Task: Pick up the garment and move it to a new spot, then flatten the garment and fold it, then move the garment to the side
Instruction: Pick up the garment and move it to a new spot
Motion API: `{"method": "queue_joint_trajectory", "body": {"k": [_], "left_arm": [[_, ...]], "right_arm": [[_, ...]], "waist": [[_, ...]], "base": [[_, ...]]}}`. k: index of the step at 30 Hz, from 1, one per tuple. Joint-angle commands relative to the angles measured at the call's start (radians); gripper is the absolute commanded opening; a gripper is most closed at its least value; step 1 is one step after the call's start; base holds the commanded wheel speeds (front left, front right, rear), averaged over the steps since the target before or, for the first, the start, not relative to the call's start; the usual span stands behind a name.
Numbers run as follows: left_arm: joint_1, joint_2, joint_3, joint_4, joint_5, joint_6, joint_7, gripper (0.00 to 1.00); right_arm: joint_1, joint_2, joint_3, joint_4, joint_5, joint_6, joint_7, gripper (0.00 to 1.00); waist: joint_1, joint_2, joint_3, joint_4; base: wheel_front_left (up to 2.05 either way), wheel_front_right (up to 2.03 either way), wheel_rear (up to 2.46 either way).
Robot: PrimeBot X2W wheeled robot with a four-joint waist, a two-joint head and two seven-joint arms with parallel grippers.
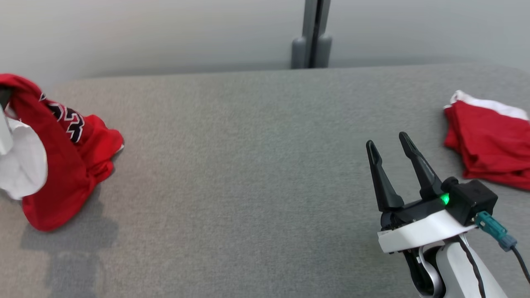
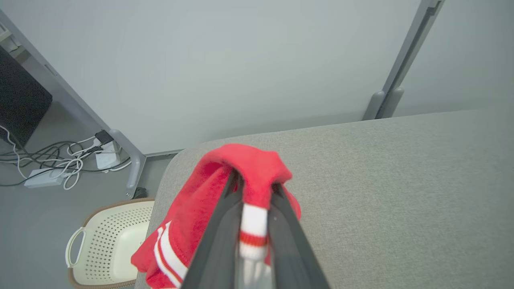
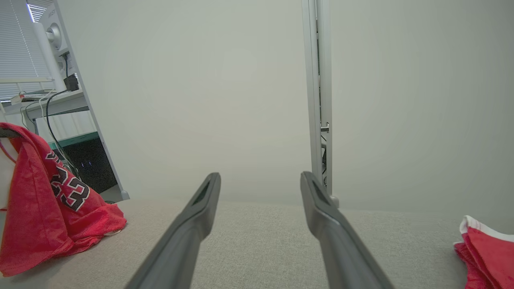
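Observation:
The garment (image 1: pixel 66 165) is a red jersey with dark numbers and white trim. It hangs bunched at the table's far left, its lower end resting on the grey surface. In the left wrist view my left gripper (image 2: pixel 255 182) is shut on a fold of the garment (image 2: pixel 209 200), and red cloth drapes over both fingertips. The right wrist view shows the garment (image 3: pixel 40 208) at its left edge. My right gripper (image 1: pixel 387 140) stands open above the table at the lower right, with nothing between its fingers (image 3: pixel 200 208).
A second red garment (image 1: pixel 488 145) with a white edge lies folded at the table's right side. The grey cloth-covered table (image 1: pixel 248 174) spans the view. A cream perforated basket (image 2: pixel 108 241) and cables (image 2: pixel 60 160) sit on the floor beyond the left edge. A grey post (image 1: pixel 311 37) stands behind.

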Motion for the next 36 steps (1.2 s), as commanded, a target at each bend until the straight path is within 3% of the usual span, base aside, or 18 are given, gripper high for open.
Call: {"method": "queue_joint_trajectory", "body": {"k": [1,11,17,23,30,36], "left_arm": [[-0.016,0.000,-0.016,-0.030,0.000,-0.001,-0.002,0.00],[-0.085,-0.006,-0.093,-0.286,0.010,0.001,0.004,0.00],[-0.113,-0.073,-0.095,-0.424,0.010,0.028,-0.030,0.00],[0.003,-0.118,-0.134,-0.497,-0.026,0.048,-0.033,0.00],[0.256,-0.198,-0.200,-0.457,-0.033,0.088,-0.167,0.00],[0.340,-0.251,-0.226,-0.331,0.025,0.113,-0.319,0.00]], "right_arm": [[0.017,-0.002,-0.005,0.005,0.006,0.000,-0.005,1.00],[0.044,0.005,-0.034,-0.007,0.011,0.000,-0.005,1.00],[0.055,0.002,-0.069,-0.018,0.002,0.000,-0.005,1.00],[0.066,-0.004,-0.094,-0.017,-0.002,0.000,-0.005,1.00],[0.058,0.001,-0.081,0.006,0.006,0.000,-0.005,1.00],[0.045,-0.005,-0.073,0.021,0.006,0.000,-0.005,1.00]], "waist": [[0.0000,0.0000,-0.054,-0.043],[0.0000,0.0000,-0.120,-0.139],[0.0000,0.0000,-0.117,-0.172],[0.0000,0.0000,-0.098,-0.179],[0.0000,0.0000,-0.072,-0.175],[0.0000,0.0000,-0.066,-0.167]], "base": [[0.00,0.00,0.00],[0.00,0.00,0.00],[0.00,0.00,0.00],[0.00,0.00,0.00],[0.00,0.00,0.00],[0.00,0.00,0.00]]}}
